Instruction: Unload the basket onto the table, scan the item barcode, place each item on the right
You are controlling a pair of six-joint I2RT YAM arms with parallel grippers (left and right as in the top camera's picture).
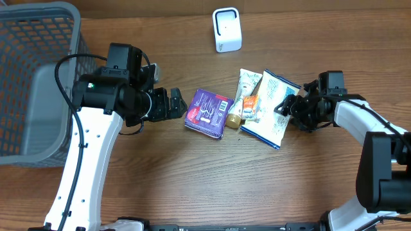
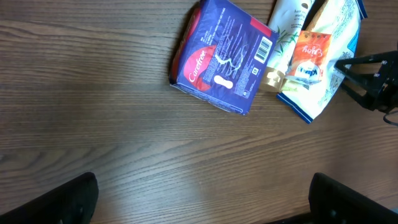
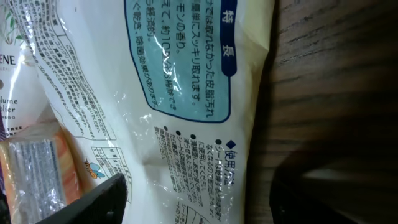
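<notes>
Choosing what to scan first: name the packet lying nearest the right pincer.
The white-and-blue pouch, rightmost of the group: the right pincer is at its right edge, while the purple pack, cream tube and orange sachet lie farther left.

The left arm [image 1: 80, 173] and right arm [image 1: 352, 114] are white shells with black joint blocks. Behind the left claw [image 1: 168, 104] sits a bulky black housing [image 1: 112, 90] with a small green light [image 1: 90, 84] and a looping black cable [image 1: 62, 86]. The right claw [image 1: 287, 106] is black, with dark, matte fingers [image 3: 93, 202].
</notes>
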